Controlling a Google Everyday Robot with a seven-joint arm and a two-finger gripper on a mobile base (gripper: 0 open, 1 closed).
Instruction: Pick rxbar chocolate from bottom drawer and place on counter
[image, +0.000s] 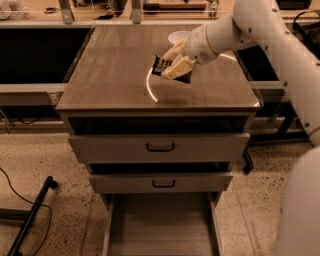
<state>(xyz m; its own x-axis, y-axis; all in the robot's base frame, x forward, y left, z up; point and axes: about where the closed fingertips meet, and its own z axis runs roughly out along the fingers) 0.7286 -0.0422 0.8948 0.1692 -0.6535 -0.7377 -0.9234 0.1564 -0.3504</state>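
Snack bar: a small flat bar (158, 65) in a dark brown, almost black wrapper, with a few pale marks near its left end; the lettering is too small to read.
Bar's pose: tilted, its left end higher and its right end dipping towards the front of the counter.
Bar's place: in the gripper, over the right middle part of the counter, just right of the light streak.
Gripper: the gripper (165, 66) is over the counter, near its right rear part, pointing left.
Grip: its two pale yellowish fingers (176, 69) are closed on the bar, one along the upper side and one along the lower, so only the bar's two ends show.
Arm: a thick white arm (260, 30) comes in from the right edge and bends down to the gripper.
Counter: a broad brown-grey glossy top (110, 70).
Light streak: a thin bright curve (149, 86) on the counter.
Shadow: a soft dark patch (172, 101) on the counter close to the front edge, apart from the bar.
Bowl: a white bowl (178, 36) stands on the counter behind the gripper, partly hidden by it.
Bottom drawer: pulled well out, a grey-beige tray with a plain floor (160, 225).
Upper drawers: two drawers (159, 146), each slightly out, each with a black handle (163, 183).
Floor: pale and speckled (55, 160), with a black cable (10, 180) at the left.
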